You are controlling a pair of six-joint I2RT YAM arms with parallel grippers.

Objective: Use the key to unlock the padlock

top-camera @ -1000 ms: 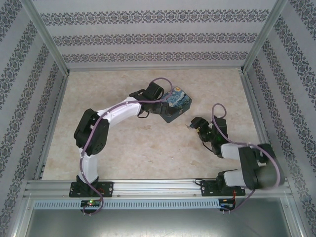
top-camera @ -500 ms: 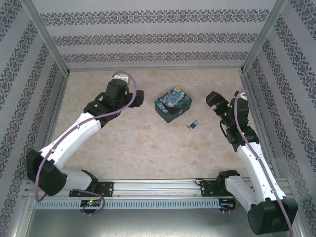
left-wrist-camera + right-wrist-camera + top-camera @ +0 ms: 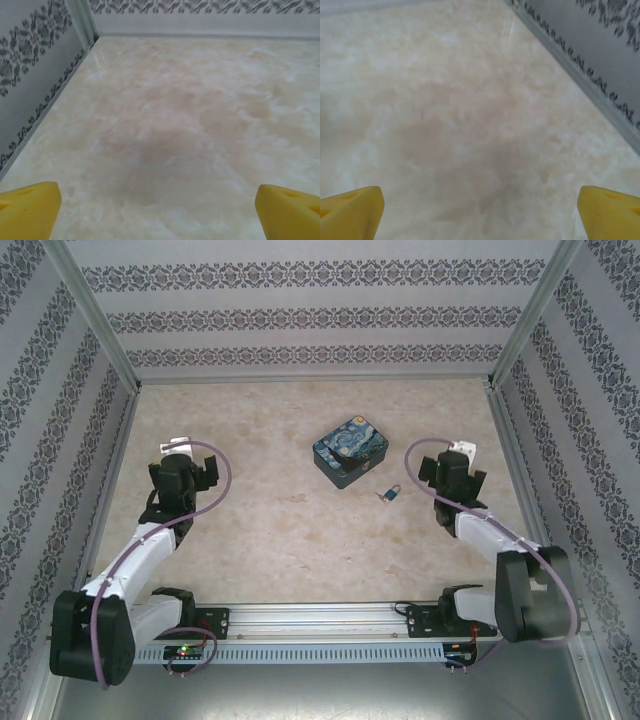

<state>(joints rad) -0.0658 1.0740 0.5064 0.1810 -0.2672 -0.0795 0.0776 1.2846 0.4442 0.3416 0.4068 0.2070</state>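
Top external: padlock (image 3: 394, 492) on surface (image 3: 280, 530), just near-right of painted tin (image 3: 350, 451), key (image 3: 381, 497) at its left end, long axis roughly left-right. Your right pincer (image 3: 448, 472), released and empty, is nearer; padlock lies to its left. Left pincer (image 3: 182, 468), also released, well apart.

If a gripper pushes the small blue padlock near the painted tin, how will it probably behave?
The padlock lies flat, so it would probably slide rather than roll or tip. The table looks smooth and glossy, so it may skid easily. Being small, it may be awkward to pinch.
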